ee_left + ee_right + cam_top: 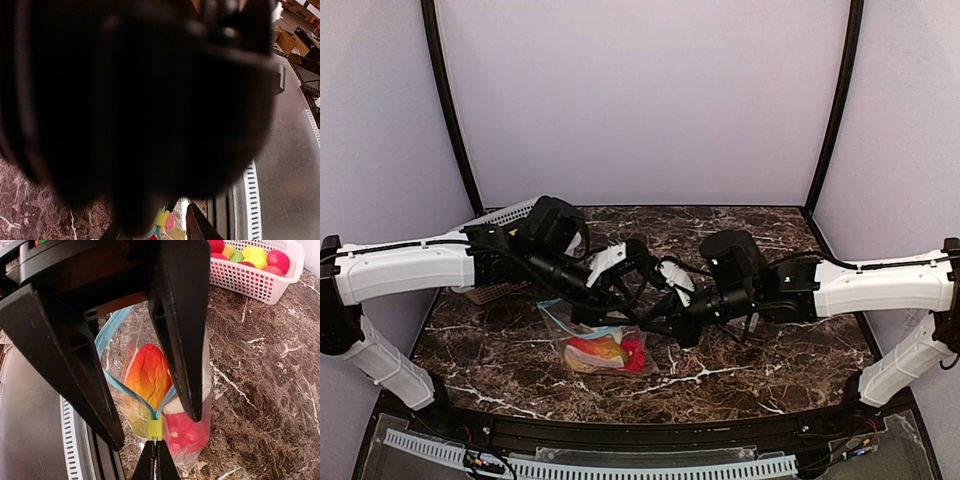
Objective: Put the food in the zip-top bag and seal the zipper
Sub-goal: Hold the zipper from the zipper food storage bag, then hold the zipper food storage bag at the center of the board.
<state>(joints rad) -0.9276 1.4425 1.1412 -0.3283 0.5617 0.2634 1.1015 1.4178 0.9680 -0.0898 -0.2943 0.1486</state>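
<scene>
The clear zip-top bag [605, 350] lies on the marble table with an orange-yellow toy fruit [147, 375] and a red one [185, 432] inside. Its blue zipper tracks spread apart above the yellow slider [154, 429], so the mouth is open. My right gripper [155, 462] is shut on the zipper strip just behind the slider. My left gripper [152, 427] is open, its fingers [180, 340] straddling the bag mouth with their tips beside the slider. The left wrist view is mostly blocked by the dark right gripper; the slider [161, 218] shows at its bottom.
A white lattice basket [250, 282] with more red, yellow and green toy food stands at the back left, partly behind the left arm in the top view [505, 215]. The table's front edge with a slotted white rail [620, 465] is close to the bag.
</scene>
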